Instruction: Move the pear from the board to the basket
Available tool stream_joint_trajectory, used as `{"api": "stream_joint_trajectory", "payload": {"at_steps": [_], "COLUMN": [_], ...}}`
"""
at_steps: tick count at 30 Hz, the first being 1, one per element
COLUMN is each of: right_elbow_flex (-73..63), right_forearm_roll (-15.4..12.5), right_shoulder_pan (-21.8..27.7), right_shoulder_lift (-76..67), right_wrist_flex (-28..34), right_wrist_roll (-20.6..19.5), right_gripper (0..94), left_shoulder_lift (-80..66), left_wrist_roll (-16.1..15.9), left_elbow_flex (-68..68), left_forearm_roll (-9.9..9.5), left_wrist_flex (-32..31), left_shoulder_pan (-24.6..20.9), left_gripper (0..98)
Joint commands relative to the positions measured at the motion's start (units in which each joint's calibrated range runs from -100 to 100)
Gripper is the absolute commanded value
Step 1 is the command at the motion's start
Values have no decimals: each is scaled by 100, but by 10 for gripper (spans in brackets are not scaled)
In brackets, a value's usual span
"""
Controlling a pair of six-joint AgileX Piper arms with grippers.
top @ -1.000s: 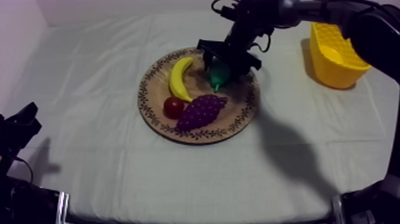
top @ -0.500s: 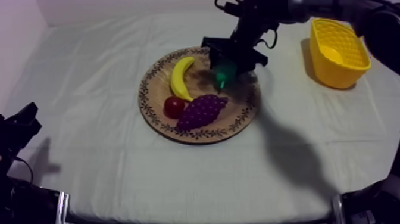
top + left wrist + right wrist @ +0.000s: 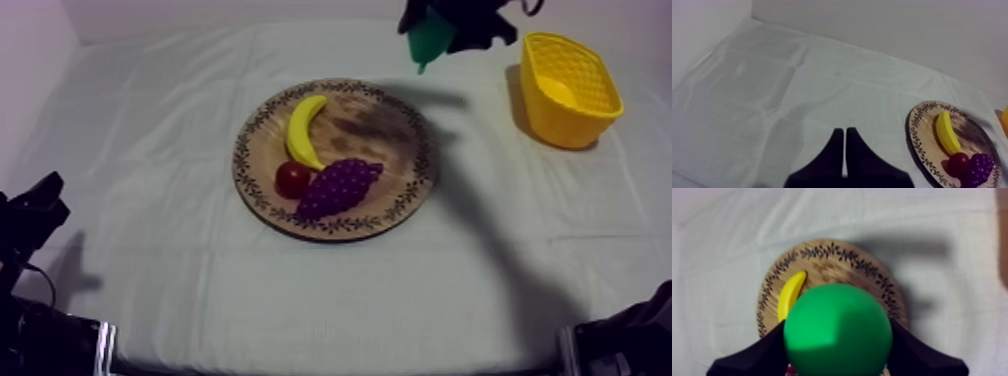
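Observation:
The green pear (image 3: pixel 430 40) hangs high above the table's far side, held by my right gripper (image 3: pixel 452 22), which is shut on it, between the wooden board (image 3: pixel 395 125) and the yellow basket (image 3: pixel 566 88). In the right wrist view the pear (image 3: pixel 838 330) sits between my black fingers (image 3: pixel 754 355), with the board (image 3: pixel 837 255) and the banana (image 3: pixel 790 294) far below. My left gripper (image 3: pixel 38 205) hangs well above the table at the left edge; in its own view the fingers (image 3: pixel 844 150) lie together as a narrow wedge over bare cloth.
On the board lie a banana (image 3: pixel 303 130), a small red fruit (image 3: pixel 292 179) and a bunch of purple grapes (image 3: pixel 340 187). The left wrist view has the board (image 3: pixel 922 112) with the banana (image 3: pixel 947 132) off to one side.
My right gripper has lifted the pear off the board and carried it up and to the right, toward the basket. The left arm has not moved.

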Motion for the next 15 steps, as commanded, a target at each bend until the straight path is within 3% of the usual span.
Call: {"api": "stream_joint_trajectory", "payload": {"at_steps": [1,15], "right_elbow_flex": [174,917], "right_forearm_roll": [49,118], "right_shoulder_pan": [107,1869], "right_shoulder_lift": [-721,-1508], "right_wrist_flex": [-18,-208], "right_wrist_roll": [-10,294], "right_gripper": [476,453], "left_shoulder_lift": [0,0], "left_wrist_roll": [1,0], "left_elbow_flex": [5,5], "left_forearm_roll": [1,1], "left_wrist_flex": [-1,-1], "left_shoulder_pan": [1,1], "left_gripper": [1,1]}}
